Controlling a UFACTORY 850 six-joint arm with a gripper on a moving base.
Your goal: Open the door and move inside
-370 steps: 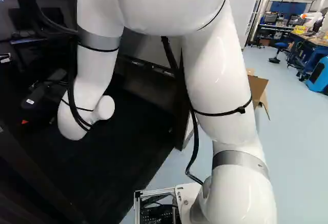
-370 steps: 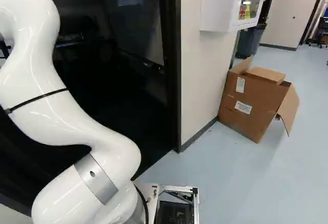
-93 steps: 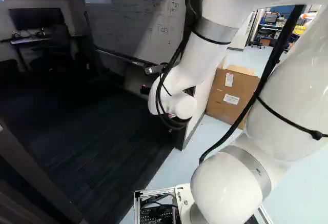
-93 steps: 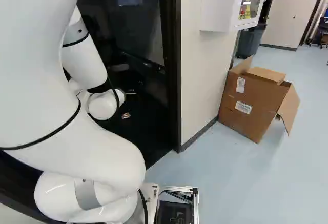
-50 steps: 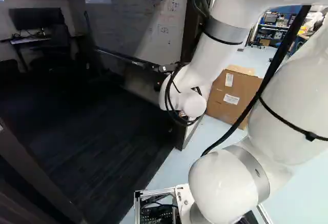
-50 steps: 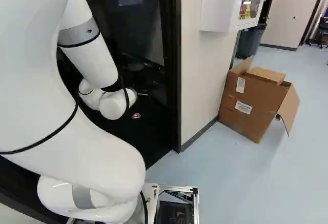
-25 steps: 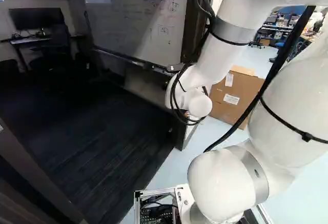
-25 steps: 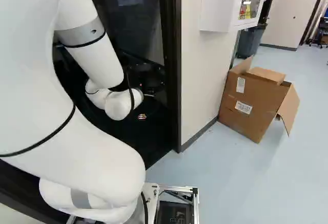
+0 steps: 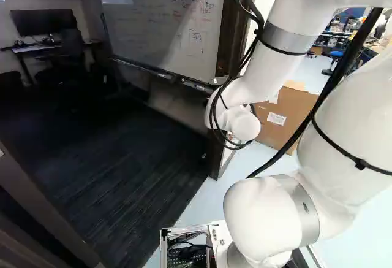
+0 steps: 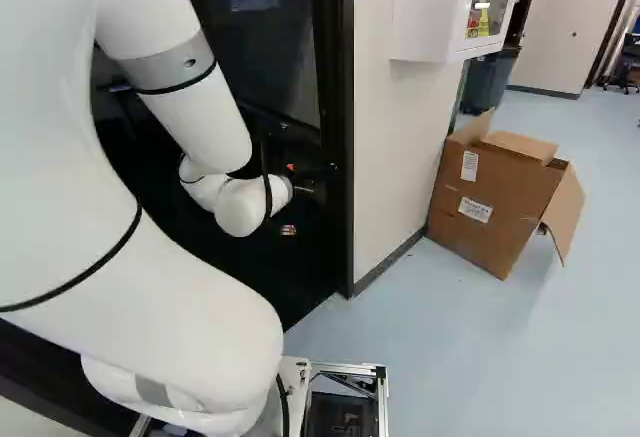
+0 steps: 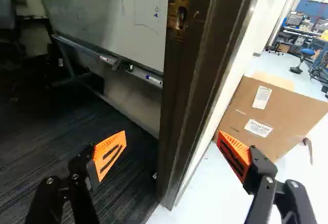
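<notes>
Way into the room (image 9: 116, 164) is open, so opening looks done. Door (image 9: 30, 191): probably the dark panel, lower left of left base view. End effector (image 11: 171, 143) released, near jamb (image 11: 190, 90). Base (image 9: 219, 232) looks outside; drive-in remains.

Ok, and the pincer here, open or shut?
Open: in the wrist view, the pincer has its orange pads wide apart, with the door frame showing between them.

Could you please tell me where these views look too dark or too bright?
Left base view: carpet very dark, arm brightly lit; right base view: carpet nearly black beside pale floor; wrist view: floor washed out near cardboard box.
</notes>
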